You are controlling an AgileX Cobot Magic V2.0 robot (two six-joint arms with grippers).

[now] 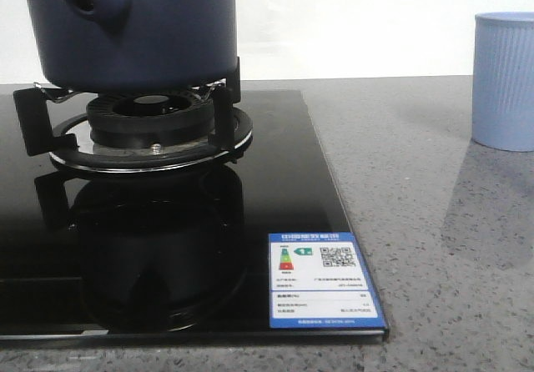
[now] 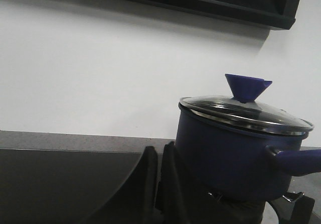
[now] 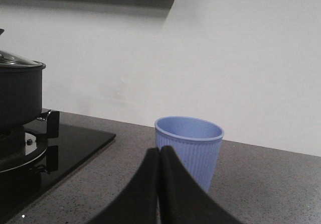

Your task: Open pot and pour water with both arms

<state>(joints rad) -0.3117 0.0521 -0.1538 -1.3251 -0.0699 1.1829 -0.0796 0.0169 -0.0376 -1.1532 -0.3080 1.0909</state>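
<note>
In my front view the pot [image 1: 138, 26] fills the upper left of the frame, its dark navy body cut off by the top edge, with the stubby handle socket [image 1: 92, 5] and its hole facing me. It sits on the black trivet [image 1: 221, 97] over the burner [image 1: 150, 113], which stands on the glossy black hob [image 1: 167, 247]. At the lower centre of the frame an energy label [image 1: 324, 282] is stuck to the hob's near right corner. Right of the hob I see the grey speckled table [image 1: 417, 222], and at the far right edge of the frame the light blue ribbed cup [image 1: 505, 80] stands upright, well apart from the pot.

My left wrist view shows the left hand [image 2: 159, 184] at lower centre, its two dark fingers pressed together, closed on nothing. The pot [image 2: 225, 158] is at the lower right of that frame, its glass lid [image 2: 246, 111] still on with a blue knob [image 2: 247, 87] on top, and its handle [image 2: 296, 159] pointing toward the right edge.

In the right wrist view the pot [image 3: 20, 93] shows at the left edge. The right hand [image 3: 160, 194] is at bottom centre, fingers closed together and empty, with the cup [image 3: 189, 146] just behind it on the table [image 3: 261, 184].
</note>
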